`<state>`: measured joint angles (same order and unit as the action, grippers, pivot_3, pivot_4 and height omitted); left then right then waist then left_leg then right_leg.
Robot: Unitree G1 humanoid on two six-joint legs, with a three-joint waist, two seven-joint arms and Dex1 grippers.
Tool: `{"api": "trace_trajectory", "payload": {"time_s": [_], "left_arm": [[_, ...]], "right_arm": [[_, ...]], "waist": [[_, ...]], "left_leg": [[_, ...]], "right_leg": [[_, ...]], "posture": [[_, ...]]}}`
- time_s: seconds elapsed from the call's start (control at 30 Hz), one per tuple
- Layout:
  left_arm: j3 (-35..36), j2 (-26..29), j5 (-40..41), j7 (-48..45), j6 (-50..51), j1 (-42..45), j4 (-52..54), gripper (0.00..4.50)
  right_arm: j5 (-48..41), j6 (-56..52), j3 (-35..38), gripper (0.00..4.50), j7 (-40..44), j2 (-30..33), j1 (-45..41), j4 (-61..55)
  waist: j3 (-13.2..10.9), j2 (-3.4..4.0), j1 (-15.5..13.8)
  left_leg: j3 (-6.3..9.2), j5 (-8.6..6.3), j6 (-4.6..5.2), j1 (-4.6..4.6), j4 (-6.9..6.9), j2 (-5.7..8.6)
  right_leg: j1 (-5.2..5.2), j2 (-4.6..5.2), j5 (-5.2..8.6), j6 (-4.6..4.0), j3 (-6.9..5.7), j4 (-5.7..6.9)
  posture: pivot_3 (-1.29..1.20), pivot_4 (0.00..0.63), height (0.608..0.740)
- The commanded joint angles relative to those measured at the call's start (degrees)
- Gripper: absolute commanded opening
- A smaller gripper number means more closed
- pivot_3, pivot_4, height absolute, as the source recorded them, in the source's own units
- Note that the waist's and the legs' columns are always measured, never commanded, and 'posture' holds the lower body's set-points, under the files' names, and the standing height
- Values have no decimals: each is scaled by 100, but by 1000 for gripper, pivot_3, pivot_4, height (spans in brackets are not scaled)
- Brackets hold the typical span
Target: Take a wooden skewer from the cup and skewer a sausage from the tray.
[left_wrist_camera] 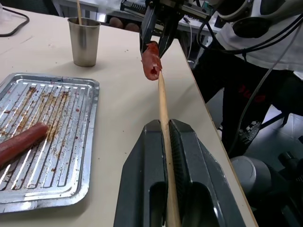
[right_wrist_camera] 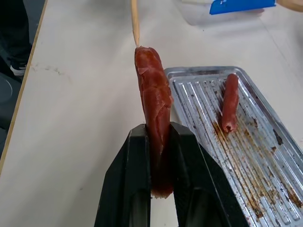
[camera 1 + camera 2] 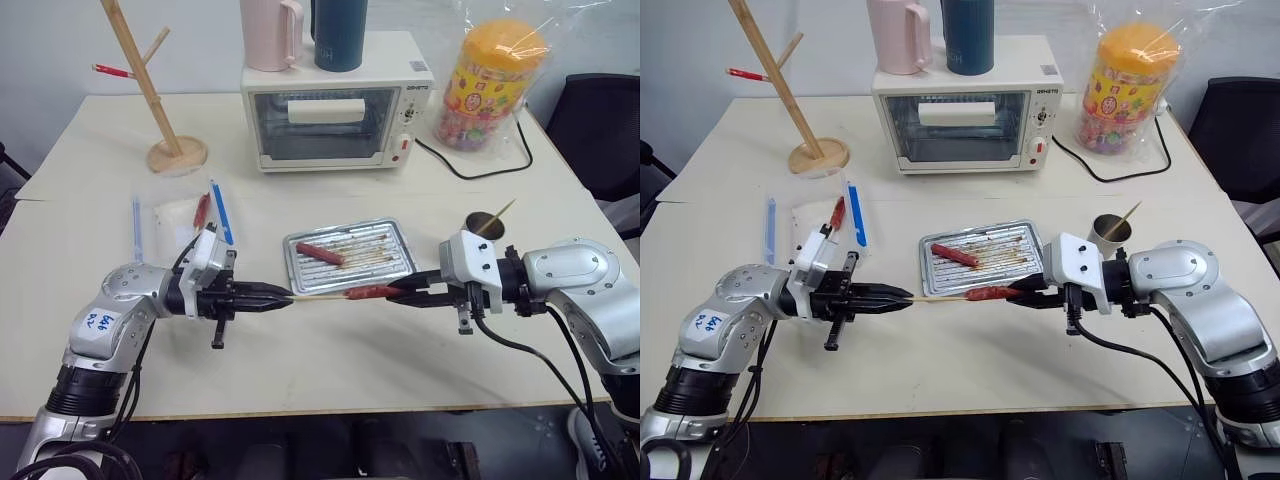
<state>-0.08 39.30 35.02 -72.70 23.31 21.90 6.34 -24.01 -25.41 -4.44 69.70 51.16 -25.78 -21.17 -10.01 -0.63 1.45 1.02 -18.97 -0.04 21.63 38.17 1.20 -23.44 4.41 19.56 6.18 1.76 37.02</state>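
My left gripper (image 3: 285,296) is shut on a wooden skewer (image 3: 318,297), held level above the table and pointing right. Facing it, my right gripper (image 3: 402,293) is shut on a reddish-brown sausage (image 3: 372,292). The skewer's tip (image 2: 136,40) meets the sausage's free end (image 2: 144,52); I cannot tell whether it has gone in. Both hang just in front of the silver tray (image 3: 390,252), where a second sausage (image 3: 320,253) lies at the left. The steel cup (image 3: 487,222) stands right of the tray with one skewer in it.
A white toaster oven (image 3: 335,115) stands at the back with a pink mug (image 3: 270,30) and a teal tumbler (image 3: 340,30) on top. At the back left is a wooden stand (image 3: 150,90), near it a clear plastic bag (image 3: 180,215). A candy jar (image 3: 490,85) sits back right.
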Motion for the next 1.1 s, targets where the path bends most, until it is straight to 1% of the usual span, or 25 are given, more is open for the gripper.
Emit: {"api": "trace_trajectory", "payload": {"time_s": [0.03, 0.23, 0.63, 1.1], "left_arm": [[18, -29, -58, 57, -44, 39, 102, 0], [36, -73, -94, 80, -63, 82, 47, 0], [145, 159, -123, -97, -74, 142, -120, 0], [69, -5, -79, -84, -52, 172, -53, 0]], "right_arm": [[-128, -31, 25, 542, 17, -22, -99, -232], [-120, -34, 58, 542, 49, 13, -43, -257], [-30, 117, 109, 542, 122, 64, 84, -119], [-39, 77, 72, 542, 72, 27, 71, -149]], "waist": [[0, 0, 2], [0, 0, 1], [0, 0, 1], [0, 0, 2]], "left_leg": [[0, 0, 0, 0, 0, 0], [0, 0, 0, 0, 0, 0], [0, 0, 0, 0, 2, 0], [-1, 0, 0, 0, 4, 0]], "right_leg": [[0, 0, 0, 0, 0, 0], [0, 0, 0, 0, 0, 1], [0, 0, 0, 0, 0, 2], [-1, 0, 0, 0, 0, 6]], "posture": [[0, 150, 740], [0, 150, 740], [0, 150, 740], [0, 150, 740]]}}
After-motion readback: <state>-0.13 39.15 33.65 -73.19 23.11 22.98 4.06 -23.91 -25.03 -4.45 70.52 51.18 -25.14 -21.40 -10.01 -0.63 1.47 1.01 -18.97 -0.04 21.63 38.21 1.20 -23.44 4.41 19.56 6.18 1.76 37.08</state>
